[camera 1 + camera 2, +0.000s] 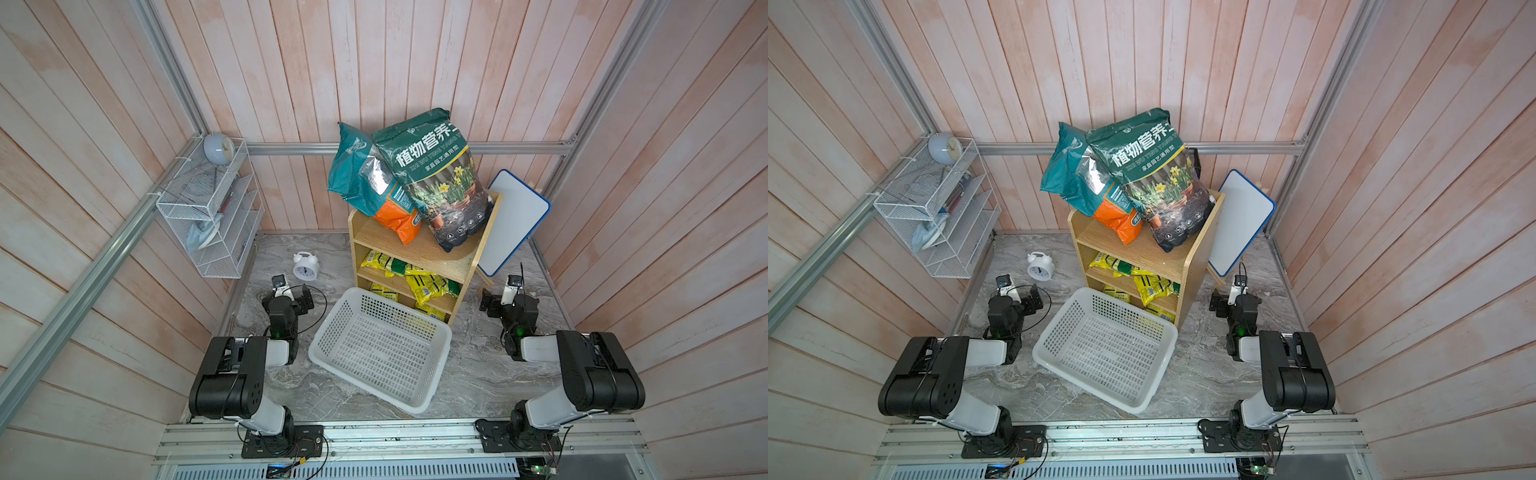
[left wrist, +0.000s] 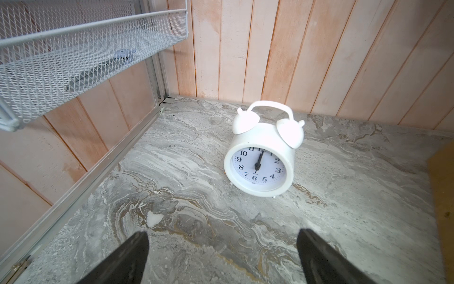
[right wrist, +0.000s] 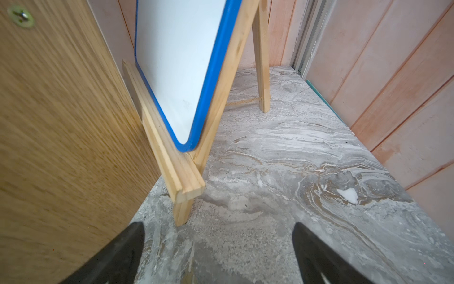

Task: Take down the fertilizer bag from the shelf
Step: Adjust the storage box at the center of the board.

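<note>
1. Shelf (image 1: 415,254): a three-tier wooden unit at the back wall, with two bags leaning on its top tier.
2. Dark green daffodil bag (image 1: 440,178): touches the teal-and-orange bag (image 1: 360,183) beside it.
3. Left gripper (image 2: 222,234): fingers spread apart and empty, facing the alarm clock (image 2: 259,162).
4. Right gripper (image 3: 218,225): fingers spread apart and empty, beside the shelf's side panel and facing the whiteboard (image 3: 177,61).
5. White basket (image 1: 332,332): sits on the floor in front of the shelf.

In both top views the green bag (image 1: 436,178) covers the teal bag (image 1: 351,174) on its 3 o'clock side, and the basket (image 1: 332,328), at 6 o'clock from the shelf (image 1: 415,253), hides part of the lowest tier. Print on the packets (image 1: 430,286) is too small to read. In the wrist views the left gripper (image 2: 222,258), right gripper (image 3: 218,255) and whiteboard (image 3: 177,61) run off the picture edge.
</note>
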{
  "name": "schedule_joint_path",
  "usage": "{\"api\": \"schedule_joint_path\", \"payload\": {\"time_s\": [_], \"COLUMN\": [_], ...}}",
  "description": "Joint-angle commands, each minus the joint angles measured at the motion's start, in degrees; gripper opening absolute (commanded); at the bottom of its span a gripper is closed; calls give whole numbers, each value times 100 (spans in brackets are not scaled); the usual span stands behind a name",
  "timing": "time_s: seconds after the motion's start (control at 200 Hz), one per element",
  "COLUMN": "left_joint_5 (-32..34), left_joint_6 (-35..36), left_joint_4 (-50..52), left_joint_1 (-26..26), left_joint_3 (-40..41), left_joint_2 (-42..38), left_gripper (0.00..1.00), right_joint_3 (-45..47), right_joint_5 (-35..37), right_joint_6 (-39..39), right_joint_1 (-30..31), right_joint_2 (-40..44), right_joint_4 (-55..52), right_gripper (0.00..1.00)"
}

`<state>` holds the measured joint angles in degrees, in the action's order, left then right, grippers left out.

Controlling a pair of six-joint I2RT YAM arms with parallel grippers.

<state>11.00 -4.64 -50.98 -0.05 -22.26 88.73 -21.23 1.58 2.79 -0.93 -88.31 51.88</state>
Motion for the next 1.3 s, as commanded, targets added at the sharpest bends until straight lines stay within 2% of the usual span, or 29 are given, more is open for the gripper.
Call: {"api": "schedule_joint_path", "payload": {"time_s": [0.0, 0.12, 0.205, 0.26, 0.405, 0.525, 0.615, 0.685, 0.725, 0.785, 0.825, 0.93, 1.0, 1.07, 1.145, 1.235, 1.295], "left_joint_5": [108, 137, 801, 1015, 1204, 1866, 1861, 2113, 1789, 759, 373, 162, 202, 259, -295, -1117, -1293], "left_joint_6": [27, 25, -113, -265, -823, -1343, -1690, -2447, -2682, -2552, -2522, -2780, -3157, -3735, -3965, -3920, -4041], "left_joint_4": [-79, -115, 80, 587, 3675, 4537, 4878, 5170, 5317, 5390, 5570, 6784, 7628, 8109, 8223, 7753, 7538], "left_joint_1": [-12, -3, -84, -78, -107, -240, -252, -188, -30, 236, 284, 211, 116, 26, 40, 49, 67], "left_joint_3": [11, 41, 76, 29, -736, -660, -670, -771, -863, -1018, -1178, -1850, -2162, -2263, -2190, -1849, -1676], "left_joint_2": [59, 42, -246, -759, -1804, -2341, -2711, -2875, -2941, -3016, -3028, -2855, -2748, -2780, -2896, -3125, -3326], "left_gripper": [100, 100, 100, 100, 100, 100, 100, 100, 100, 100, 100, 100, 100, 100, 100, 100, 100], "right_joint_3": [-34, 133, 410, 535, 73, -692, -1215, -1578, -1779, -2110, -2366, -2736, -2659, -2491, -2198, -1783, -1718], "right_joint_5": [-99, 35, 334, 659, 1317, 1667, 1730, 1671, 1562, 1545, 1577, 1549, 1323, 1100, 665, -193, -545], "right_joint_6": [20, 63, 134, 269, 713, 1350, 1984, 2382, 2493, 2659, 2750, 3358, 3910, 4470, 4842, 4958, 4993], "right_joint_1": [-48, -39, -22, -15, -21, -5, 4, 97, 206, 600, 962, 2136, 3015, 3790, 4366, 4569, 4637], "right_joint_2": [-86, -10, 447, 923, 2352, 2993, 3331, 3558, 3652, 3721, 3737, 3902, 4118, 4270, 4273, 3984, 3691], "right_joint_4": [81, 361, 459, 164, -2510, -4824, -6358, -7375, -7920, -8821, -9448, -10791, -11110, -11120, -10644, -9577, -9076], "right_gripper": [98, 98, 97, 97, 97, 95, 91, 88, 85, 82, 81, 78, 75, 73, 73, 70, 67]}}
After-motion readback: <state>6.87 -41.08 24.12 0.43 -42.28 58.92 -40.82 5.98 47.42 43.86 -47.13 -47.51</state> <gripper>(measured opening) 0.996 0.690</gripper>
